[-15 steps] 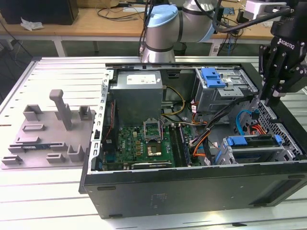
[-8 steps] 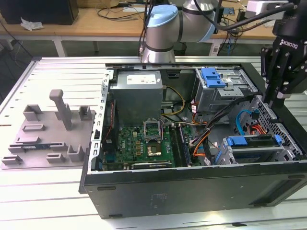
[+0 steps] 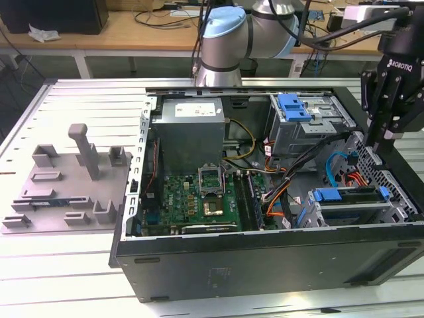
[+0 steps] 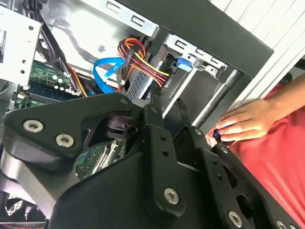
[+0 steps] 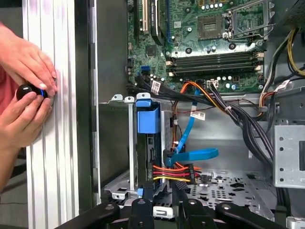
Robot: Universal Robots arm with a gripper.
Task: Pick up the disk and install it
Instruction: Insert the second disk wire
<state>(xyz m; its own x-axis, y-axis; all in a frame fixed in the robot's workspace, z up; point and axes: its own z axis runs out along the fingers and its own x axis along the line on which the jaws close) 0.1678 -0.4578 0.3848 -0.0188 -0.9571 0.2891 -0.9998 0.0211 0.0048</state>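
Arm (image 3: pixel 228 40) is showing silver tube w/ light-blue joint cap; black cables are running along it. Gripper (image 3: pixel 384 136) is showing matte black linkages w/ silver screws (image 4: pixel 171 195). Person is wearing red.

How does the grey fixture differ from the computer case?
The grey fixture is a low, light plastic plate with upright posts; the computer case is black, deep and open. The fixture lies at the exterior view's left, the case right of it. Both rest on the slatted table.
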